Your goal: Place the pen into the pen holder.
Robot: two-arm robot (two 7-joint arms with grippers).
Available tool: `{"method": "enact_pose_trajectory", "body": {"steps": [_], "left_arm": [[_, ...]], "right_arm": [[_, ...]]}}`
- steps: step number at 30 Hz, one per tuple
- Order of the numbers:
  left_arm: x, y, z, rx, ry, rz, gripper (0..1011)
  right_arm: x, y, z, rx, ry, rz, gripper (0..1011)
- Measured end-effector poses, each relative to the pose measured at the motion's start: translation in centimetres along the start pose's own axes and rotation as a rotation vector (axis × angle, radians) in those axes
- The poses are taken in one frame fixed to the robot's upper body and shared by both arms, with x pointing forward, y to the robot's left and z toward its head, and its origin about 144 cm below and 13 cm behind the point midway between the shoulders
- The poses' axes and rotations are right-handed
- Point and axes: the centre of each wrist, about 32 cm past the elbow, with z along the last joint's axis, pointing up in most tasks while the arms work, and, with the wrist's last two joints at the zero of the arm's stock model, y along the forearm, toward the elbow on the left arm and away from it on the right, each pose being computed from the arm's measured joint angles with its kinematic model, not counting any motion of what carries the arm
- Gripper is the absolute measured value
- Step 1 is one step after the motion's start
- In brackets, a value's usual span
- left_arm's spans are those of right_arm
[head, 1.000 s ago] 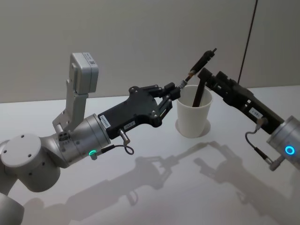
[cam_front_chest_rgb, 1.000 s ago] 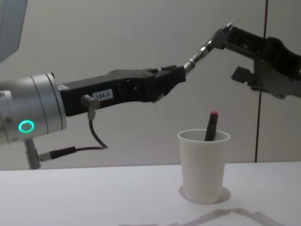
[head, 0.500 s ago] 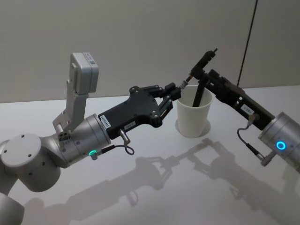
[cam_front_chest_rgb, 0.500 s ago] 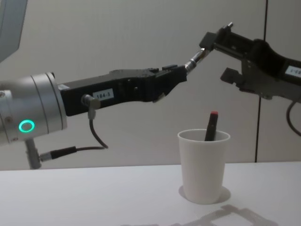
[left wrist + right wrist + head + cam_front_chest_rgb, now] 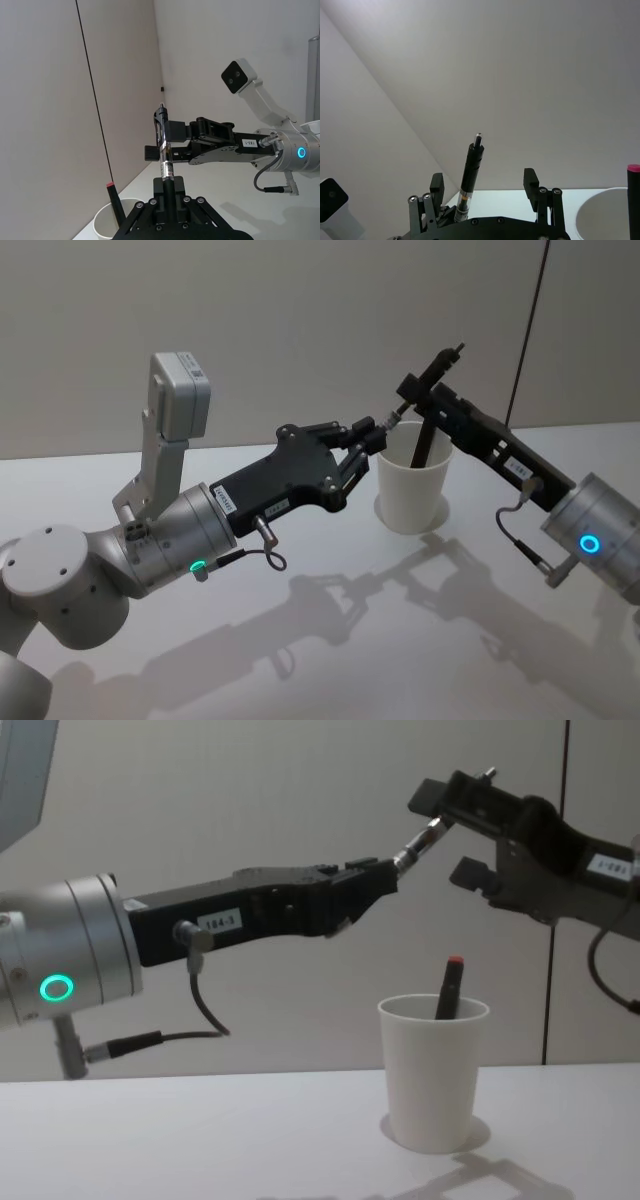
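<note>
My left gripper [image 5: 368,438] is shut on the lower end of a black pen [image 5: 440,362], which slants up and away above the table. The open fingers of my right gripper [image 5: 418,392] straddle the pen's upper part. In the right wrist view the pen [image 5: 470,170] stands between the spread fingers [image 5: 530,180], nearer one side and touching neither. The pen holder [image 5: 412,490], a white paper cup, stands below on the table. From the chest, the pen [image 5: 415,845] hangs well above the pen holder [image 5: 432,1070]. In the left wrist view, the pen [image 5: 165,150] rises from my left gripper [image 5: 169,187].
A second dark pen with a red cap [image 5: 449,985] leans inside the cup, its top above the rim. The white table [image 5: 330,640] lies open in front of the cup. A plain wall stands behind.
My right gripper has moved left, towards the held pen, and its open fingers now sit on either side of the pen's upper part. The left arm and pen have stayed still.
</note>
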Motion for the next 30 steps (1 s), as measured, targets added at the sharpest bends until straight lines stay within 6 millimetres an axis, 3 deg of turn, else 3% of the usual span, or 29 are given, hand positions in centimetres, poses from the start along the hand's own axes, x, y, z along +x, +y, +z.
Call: {"method": "enact_pose_trajectory", "body": {"steps": [23, 30], "left_arm": [[0.00, 0.00, 0.00, 0.000, 0.000, 0.000, 115], [0.00, 0.00, 0.00, 0.000, 0.000, 0.000, 115]], "right_arm": [[-0.29, 0.41, -0.21, 0.017, 0.026, 0.032, 999], [-0.37, 0.44, -0.24, 0.021, 0.027, 0.033, 850]]}}
